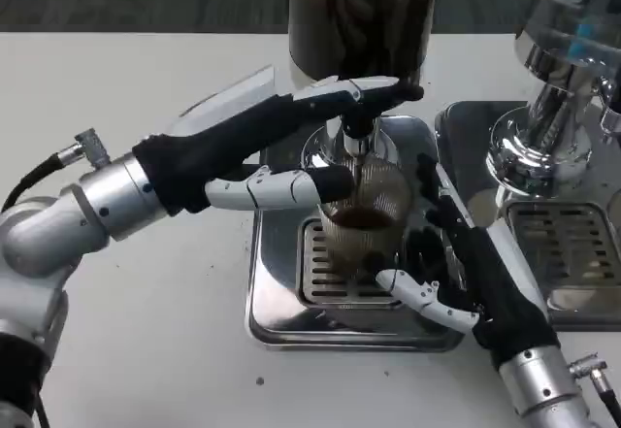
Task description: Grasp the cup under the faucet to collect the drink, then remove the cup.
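A clear ribbed cup (374, 205) stands on the drip tray grate (325, 273) right under the faucet spout (355, 145), with brown drink in its lower part. My right hand (475, 278) is open just right of the cup, its dark fingers (434, 200) along the cup's side and its white thumb (424, 297) in front of the base. My left hand (262, 142) reaches in from the left. Its upper fingers (374, 90) lie over the faucet lever, and its thumb (277, 188) stretches to the cup's left side.
The dark drink tank (364, 11) rises behind the faucet. The steel drip tray (277, 316) rims the grate. A second chrome dispenser (548, 108) with its own tray (572, 253) stands close on the right, near my right forearm. White table lies to the left.
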`<state>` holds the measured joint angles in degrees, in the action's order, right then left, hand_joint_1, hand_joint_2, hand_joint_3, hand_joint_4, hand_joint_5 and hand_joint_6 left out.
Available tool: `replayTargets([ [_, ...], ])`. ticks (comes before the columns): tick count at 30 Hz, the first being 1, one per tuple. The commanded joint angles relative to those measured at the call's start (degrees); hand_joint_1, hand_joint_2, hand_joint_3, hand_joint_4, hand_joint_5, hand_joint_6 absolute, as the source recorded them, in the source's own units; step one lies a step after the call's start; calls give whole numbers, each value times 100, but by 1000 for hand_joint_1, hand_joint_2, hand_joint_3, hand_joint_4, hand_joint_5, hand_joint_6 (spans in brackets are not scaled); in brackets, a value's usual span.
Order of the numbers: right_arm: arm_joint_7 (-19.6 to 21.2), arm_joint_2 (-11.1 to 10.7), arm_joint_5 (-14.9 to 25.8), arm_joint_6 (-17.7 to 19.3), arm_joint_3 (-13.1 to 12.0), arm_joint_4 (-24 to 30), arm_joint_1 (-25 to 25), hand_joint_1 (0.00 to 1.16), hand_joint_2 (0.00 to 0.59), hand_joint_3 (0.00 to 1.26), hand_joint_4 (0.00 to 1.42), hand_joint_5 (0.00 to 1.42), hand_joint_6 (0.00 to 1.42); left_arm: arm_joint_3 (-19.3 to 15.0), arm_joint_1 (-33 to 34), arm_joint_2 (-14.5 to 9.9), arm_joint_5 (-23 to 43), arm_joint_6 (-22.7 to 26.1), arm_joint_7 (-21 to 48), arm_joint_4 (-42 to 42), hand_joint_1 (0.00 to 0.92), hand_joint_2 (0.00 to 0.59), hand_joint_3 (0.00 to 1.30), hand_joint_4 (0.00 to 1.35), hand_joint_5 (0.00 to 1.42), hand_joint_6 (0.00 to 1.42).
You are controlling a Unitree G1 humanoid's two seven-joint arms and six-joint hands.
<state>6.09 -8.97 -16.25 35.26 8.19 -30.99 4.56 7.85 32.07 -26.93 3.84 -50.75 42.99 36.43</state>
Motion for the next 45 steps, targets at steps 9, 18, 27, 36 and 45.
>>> replayTargets([
  [9,-137,172,198,275,-1,-374,193,589,210,0,23,39,95,9,-209,-192,-6,104,139,-111,0,146,168,91,116,5],
  [18,-151,210,199,292,2,-478,287,580,217,0,22,39,104,-92,-208,-165,285,207,198,-138,0,145,169,95,116,7],
  [27,-131,247,192,305,7,-553,313,577,219,0,24,39,111,-295,-125,-54,771,355,432,-224,0,149,181,106,126,30],
  [36,-130,223,165,288,12,-494,274,575,219,0,14,30,113,-532,-136,39,1081,548,537,-429,0,150,210,133,136,50],
  [45,-78,183,49,214,38,-441,266,593,204,0,0,28,98,-869,-413,8,1324,772,549,-613,0,155,237,160,152,66],
])
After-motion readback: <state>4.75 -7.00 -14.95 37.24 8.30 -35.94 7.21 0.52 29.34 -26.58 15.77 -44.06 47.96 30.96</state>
